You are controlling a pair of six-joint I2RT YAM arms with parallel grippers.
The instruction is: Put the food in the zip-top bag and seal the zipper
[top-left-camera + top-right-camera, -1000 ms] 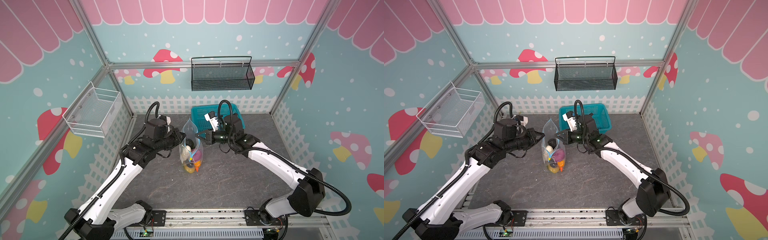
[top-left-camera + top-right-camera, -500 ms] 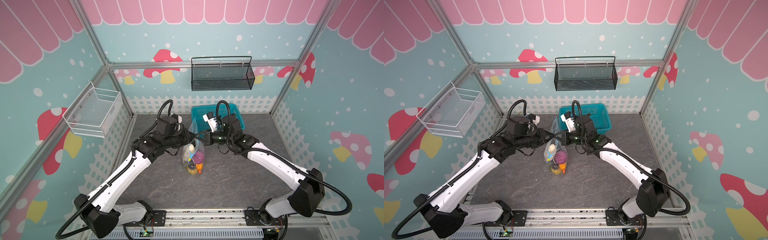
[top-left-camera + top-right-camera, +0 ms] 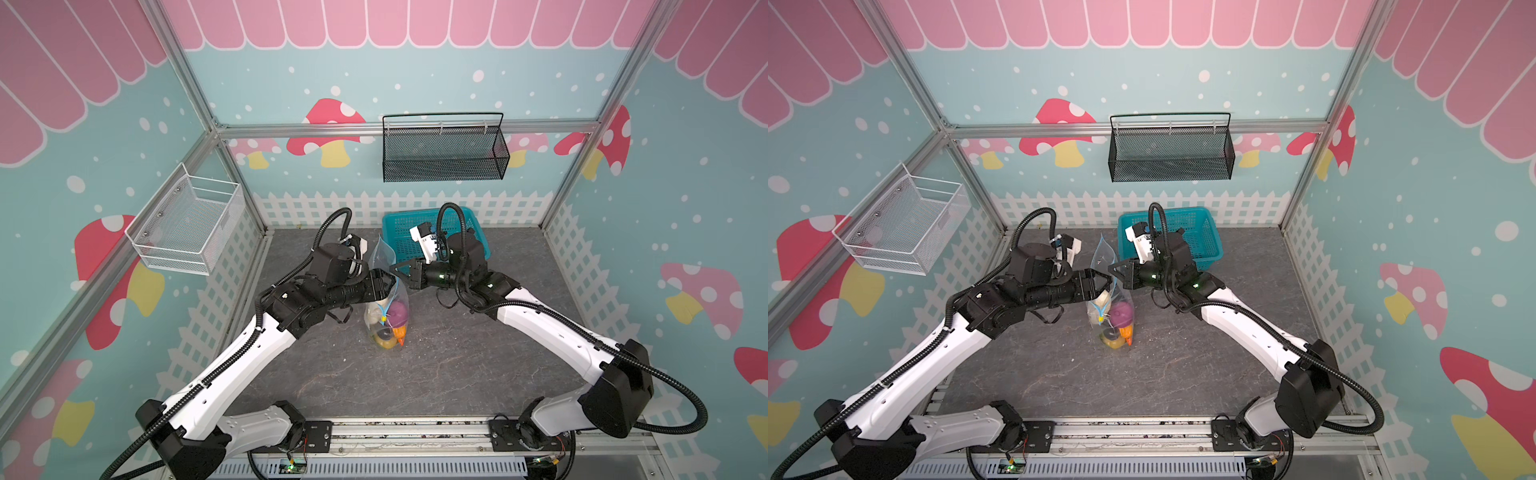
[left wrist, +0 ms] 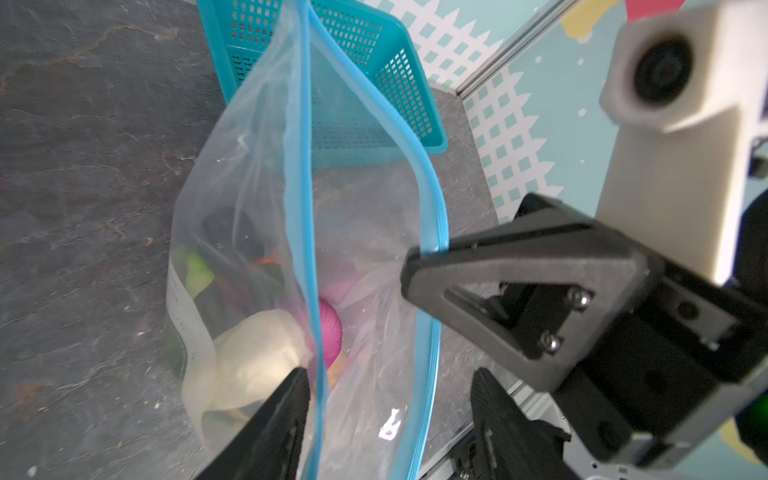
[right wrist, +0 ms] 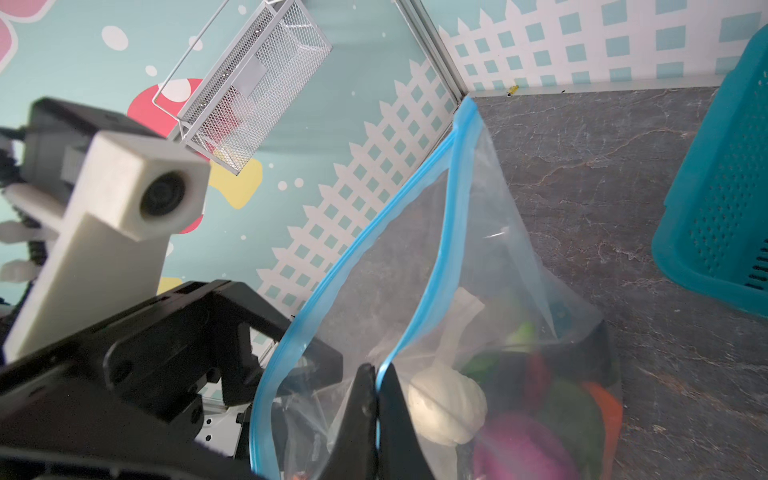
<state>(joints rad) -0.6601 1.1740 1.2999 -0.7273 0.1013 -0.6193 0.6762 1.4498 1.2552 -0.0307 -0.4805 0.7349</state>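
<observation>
Between the tips of my right gripper (image 5: 376,374), clenched: 1 lip of the zipper (image 5: 444,232), pinched flat. My left gripper (image 4: 388,376): jaws apart, grasping nothing, both blue lips running between them. Zip-top bag (image 3: 382,259): hanging upright from that pinch, mouth gaping, base on the table (image 3: 436,374), just beside the teal basket (image 3: 399,241). Food (image 3: 397,313): settled at the bottom. Handling, as I judge: film thin, limp, slippery; load light but bottom-heavy. Best hold: the stiffer blue strip, never bare film, 1 lip in each gripper, drawn taut before pressing shut
</observation>
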